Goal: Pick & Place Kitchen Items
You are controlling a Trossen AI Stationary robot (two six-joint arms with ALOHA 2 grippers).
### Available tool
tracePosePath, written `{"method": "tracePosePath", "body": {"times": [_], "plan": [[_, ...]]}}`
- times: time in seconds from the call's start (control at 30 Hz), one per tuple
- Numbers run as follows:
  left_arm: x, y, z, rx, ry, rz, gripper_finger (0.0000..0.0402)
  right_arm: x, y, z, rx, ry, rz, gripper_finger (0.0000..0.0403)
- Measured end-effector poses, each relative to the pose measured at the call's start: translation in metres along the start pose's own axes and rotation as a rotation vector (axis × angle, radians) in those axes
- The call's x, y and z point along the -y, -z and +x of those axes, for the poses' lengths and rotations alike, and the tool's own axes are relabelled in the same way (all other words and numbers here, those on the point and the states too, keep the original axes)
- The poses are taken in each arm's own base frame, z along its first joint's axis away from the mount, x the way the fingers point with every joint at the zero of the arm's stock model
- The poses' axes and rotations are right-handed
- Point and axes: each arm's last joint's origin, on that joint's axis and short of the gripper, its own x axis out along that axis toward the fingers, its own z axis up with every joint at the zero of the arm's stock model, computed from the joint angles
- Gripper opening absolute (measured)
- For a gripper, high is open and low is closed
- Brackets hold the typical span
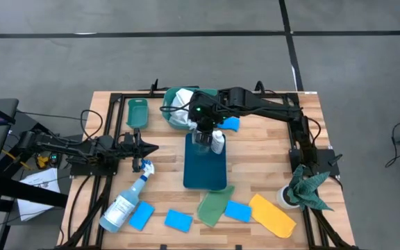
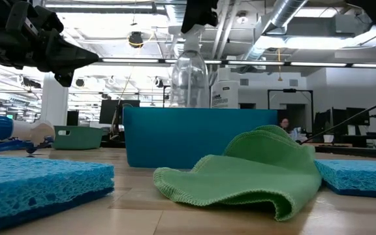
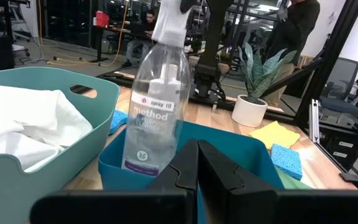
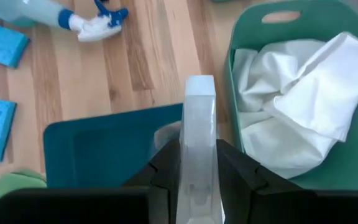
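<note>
High view: the right gripper point(image 1: 205, 130), jaws clamped on a clear bottle point(image 1: 201, 139), holds it upright in the far end of the blue tray point(image 1: 205, 173) at the surface's centre. A teal bin point(image 1: 173, 117) with a white cloth point(image 1: 180, 101) crowds it at 11 o'clock. The left gripper point(image 1: 148, 148), jaws together, hovers at 9 o'clock above the spray bottle point(image 1: 126, 204).

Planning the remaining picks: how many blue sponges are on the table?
3: three along the front edge, sponge one, sponge two, and sponge three. More may be hidden.
</note>
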Motion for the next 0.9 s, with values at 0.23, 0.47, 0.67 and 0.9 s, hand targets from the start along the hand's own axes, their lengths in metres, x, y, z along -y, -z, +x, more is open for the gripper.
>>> {"method": "tracePosePath", "body": {"times": [0.23, 0.47, 0.67, 0.9], "plan": [[0.0, -0.0001, 0.0, 0.0, 0.0, 0.0, 0.0, 0.0005, -0.0003, 0.0023, -0.004, 0.015, -0.012, 0.0071], [0.0, 0.0, 0.0, 0.0, 0.0, 0.0, 0.0, 0.0059, 0.0, 0.001, -0.003, 0.035, -0.002, 0.0071], [0.0, -0.0002, 0.0, 0.001, 0.0, 0.0, 0.0, 0.0065, -0.0002, 0.0014, -0.003, 0.038, -0.001, 0.0071], [0.0, -0.0001, 0.0, 0.001, 0.001, 0.0, 0.0, 0.0066, -0.0001, 0.0016, -0.004, 0.045, -0.001, 0.0071]]}}
